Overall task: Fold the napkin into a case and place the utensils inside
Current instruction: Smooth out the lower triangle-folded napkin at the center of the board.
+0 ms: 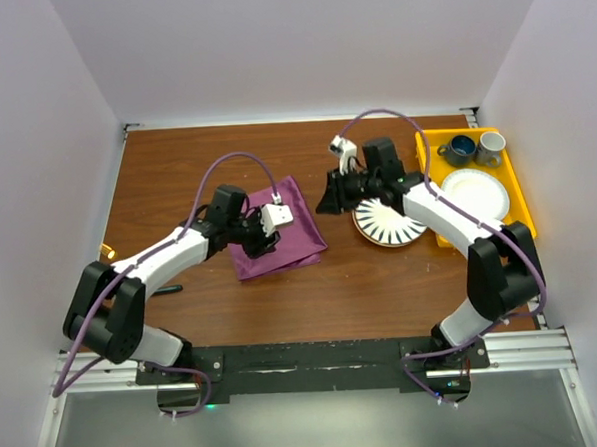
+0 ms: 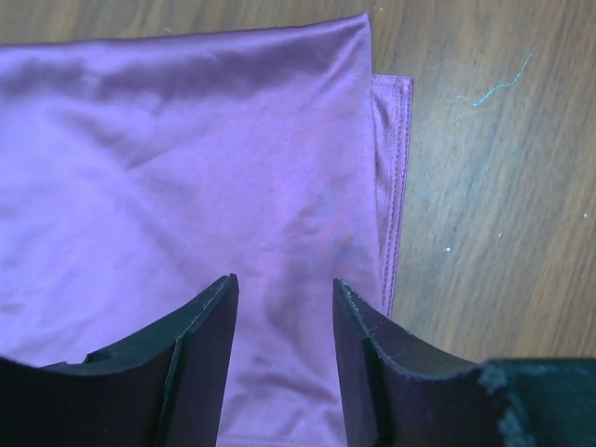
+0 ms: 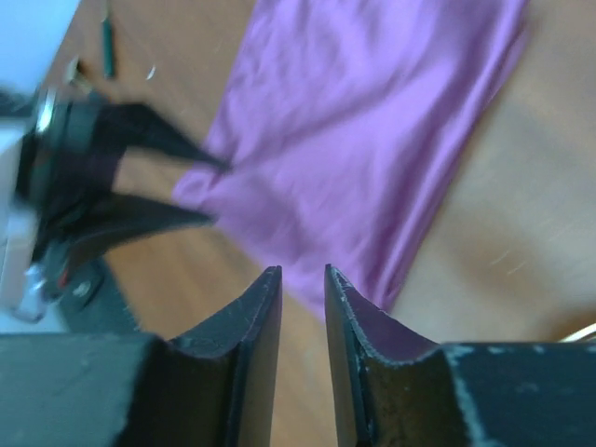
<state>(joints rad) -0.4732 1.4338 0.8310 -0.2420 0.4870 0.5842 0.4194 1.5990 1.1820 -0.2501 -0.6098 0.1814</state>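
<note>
The plum-purple napkin (image 1: 284, 234) lies on the wooden table left of centre, folded over once; in the left wrist view (image 2: 186, 168) its lower layer's hem shows along the right edge. My left gripper (image 1: 257, 240) is open and empty just above the cloth, jaws apart (image 2: 284, 284). My right gripper (image 1: 325, 198) hovers between the napkin and the striped plate (image 1: 391, 229), jaws slightly apart and empty (image 3: 303, 272). Its view shows the napkin (image 3: 372, 140) and the left gripper (image 3: 209, 191) at the cloth's edge. No folded case can be made out, but the end of a gold utensil shows at the far left of the table.
A yellow tray (image 1: 515, 187) at the right holds a white plate (image 1: 475, 191), a blue mug (image 1: 460, 151) and a grey mug (image 1: 490, 147). A thin dark stick (image 1: 168, 288) lies near the left arm. White walls close in the table.
</note>
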